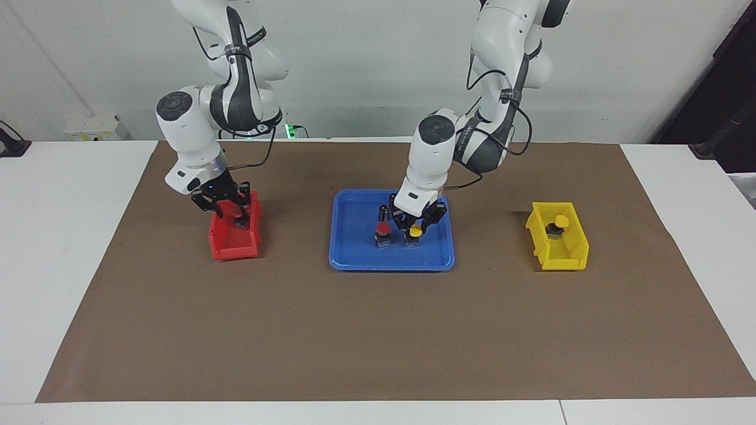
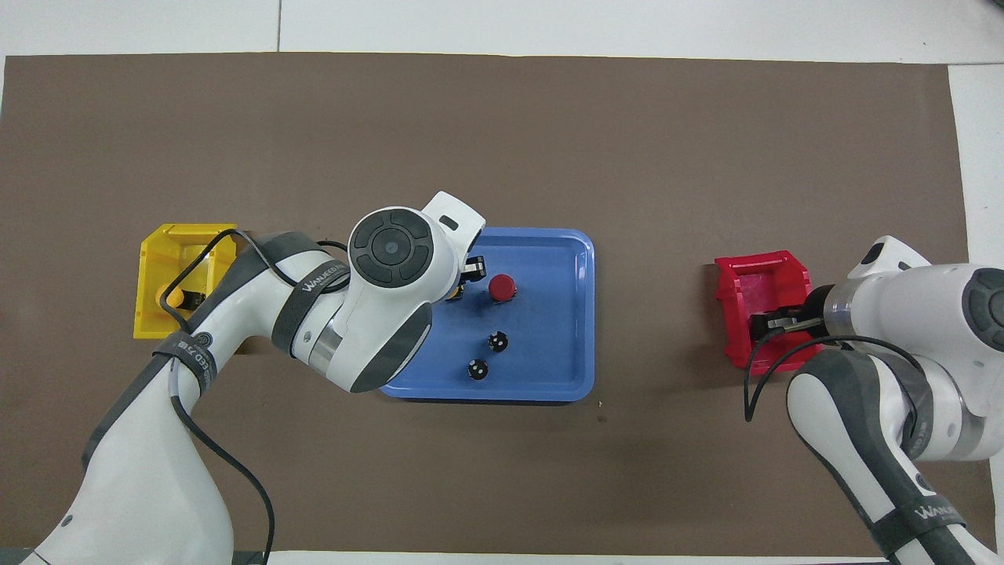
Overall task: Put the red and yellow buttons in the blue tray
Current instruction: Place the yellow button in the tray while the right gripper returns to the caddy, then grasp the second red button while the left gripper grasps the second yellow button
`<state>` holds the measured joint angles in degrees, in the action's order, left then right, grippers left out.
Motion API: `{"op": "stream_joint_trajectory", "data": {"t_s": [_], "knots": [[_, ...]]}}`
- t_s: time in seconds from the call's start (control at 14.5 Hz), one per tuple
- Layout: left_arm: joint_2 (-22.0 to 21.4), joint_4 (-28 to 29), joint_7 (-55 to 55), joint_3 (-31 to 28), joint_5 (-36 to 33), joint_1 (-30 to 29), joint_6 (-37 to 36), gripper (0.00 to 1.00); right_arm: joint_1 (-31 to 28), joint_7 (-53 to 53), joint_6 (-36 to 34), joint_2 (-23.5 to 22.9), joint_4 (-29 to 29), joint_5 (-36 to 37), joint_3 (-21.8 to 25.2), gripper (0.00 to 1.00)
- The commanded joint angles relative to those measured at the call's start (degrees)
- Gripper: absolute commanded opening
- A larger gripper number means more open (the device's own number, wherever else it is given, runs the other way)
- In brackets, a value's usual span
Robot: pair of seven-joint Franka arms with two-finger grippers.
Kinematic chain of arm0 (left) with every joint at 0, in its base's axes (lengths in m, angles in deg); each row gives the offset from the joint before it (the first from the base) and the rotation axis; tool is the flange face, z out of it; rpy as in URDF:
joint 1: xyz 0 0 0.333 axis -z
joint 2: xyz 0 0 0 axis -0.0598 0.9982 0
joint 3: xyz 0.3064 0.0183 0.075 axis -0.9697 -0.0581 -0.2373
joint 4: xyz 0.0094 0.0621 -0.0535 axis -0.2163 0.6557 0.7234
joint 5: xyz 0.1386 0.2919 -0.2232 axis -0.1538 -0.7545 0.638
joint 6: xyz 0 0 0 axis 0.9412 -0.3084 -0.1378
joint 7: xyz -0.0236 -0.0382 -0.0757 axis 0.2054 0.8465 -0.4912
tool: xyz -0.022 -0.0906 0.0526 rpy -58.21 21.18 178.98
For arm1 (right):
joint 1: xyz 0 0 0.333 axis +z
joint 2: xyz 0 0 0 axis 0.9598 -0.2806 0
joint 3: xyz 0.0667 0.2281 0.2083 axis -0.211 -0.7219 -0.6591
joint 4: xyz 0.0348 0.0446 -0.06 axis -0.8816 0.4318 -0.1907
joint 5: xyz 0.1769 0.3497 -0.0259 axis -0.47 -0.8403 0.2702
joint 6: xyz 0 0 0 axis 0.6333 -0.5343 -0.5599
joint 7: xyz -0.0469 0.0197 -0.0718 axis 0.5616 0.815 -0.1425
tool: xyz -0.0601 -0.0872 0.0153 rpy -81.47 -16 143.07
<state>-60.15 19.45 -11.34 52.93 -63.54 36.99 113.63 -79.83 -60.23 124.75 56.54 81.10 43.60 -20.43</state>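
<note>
Counts on the table
Two yellow buttons (image 1: 416,232) (image 1: 561,221), one red button (image 1: 383,229), two black cylinders (image 2: 497,341) (image 2: 477,369), one tray (image 1: 354,248), two bins (image 1: 224,245) (image 1: 570,257).

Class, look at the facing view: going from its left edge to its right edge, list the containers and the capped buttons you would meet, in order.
red bin → blue tray → red button → yellow button on the tray → yellow bin, with another yellow button in it.

Glossy plastic blue tray (image 1: 354,260) on matt brown paper (image 1: 378,330).
</note>
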Motion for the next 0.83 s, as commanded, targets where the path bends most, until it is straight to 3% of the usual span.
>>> {"op": "stream_joint_trajectory", "data": {"t_s": [0.0, 0.21, 0.48, 0.62, 0.76], "knots": [[-3.38, -4.31, 0.48, -1.11, -2.08, 0.28, -11.03, 1.0, -0.21, -0.06, 2.78, 0.84, 2.69, -1.11, -0.14, 0.62], [-6.63, -4.77, -1.96, -1.9, -2.17, -6.99, -16.58, 1.0, -0.29, 0.29, 3.49, 1.19, 3.84, -1.11, -0.14, 0.56], [-8.13, -4.51, -26.71, -1.99, -2.08, -18.86, -18.71, 1.0, -0.29, 0.38, 3.76, 1.19, 4.19, -1.11, -0.14, 0.32], [-8.48, -2.49, -34.2, -1.9, -2.08, -24.22, -16.52, 1.0, -0.3, 1.6, 2.1, 0.5, 1.58, -1.02, -0.14, 0.24], [-9.35, 0.14, -40.97, -1.9, -2.08, -28.97, -13.62, 1.0, 0.06, 1.44, -5.16, -0.82, -4.91, -1.02, -0.23, 0.24]]}}
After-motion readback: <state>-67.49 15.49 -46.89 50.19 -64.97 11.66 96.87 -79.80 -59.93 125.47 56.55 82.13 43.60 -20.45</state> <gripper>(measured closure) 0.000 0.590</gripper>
